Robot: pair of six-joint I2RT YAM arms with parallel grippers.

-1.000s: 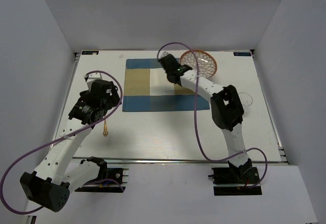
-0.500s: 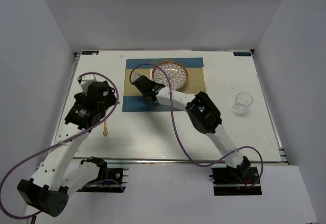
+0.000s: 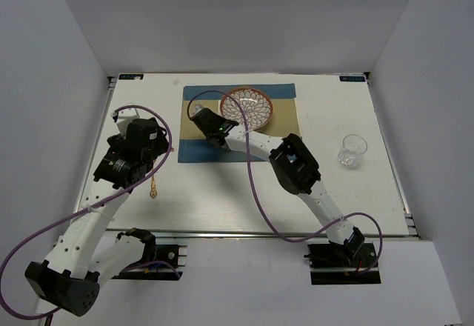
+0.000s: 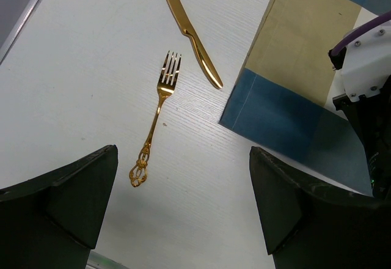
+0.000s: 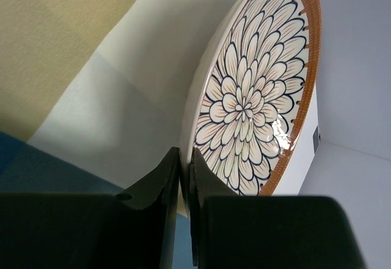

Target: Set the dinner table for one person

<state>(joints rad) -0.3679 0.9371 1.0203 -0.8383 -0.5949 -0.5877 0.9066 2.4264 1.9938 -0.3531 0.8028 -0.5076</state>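
Plate (image 3: 246, 109) moved leftward over placemat (image 3: 284, 91), right gripper (image 5: 185, 159) pinching its rim, left gripper (image 4: 183, 195) wide, glass (image 3: 353, 150) well apart

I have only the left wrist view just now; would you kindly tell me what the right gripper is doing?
Observer: The right gripper is shut on the rim of the round floral ceramic plate with an orange-brown border.
Operator: Where is that plate?
Observer: Over the far half of the blue-and-beige striped cloth placemat; I cannot tell whether it touches down.
Operator: Anything right of the mat?
Observer: A clear drinking glass stands alone on the white tabletop.
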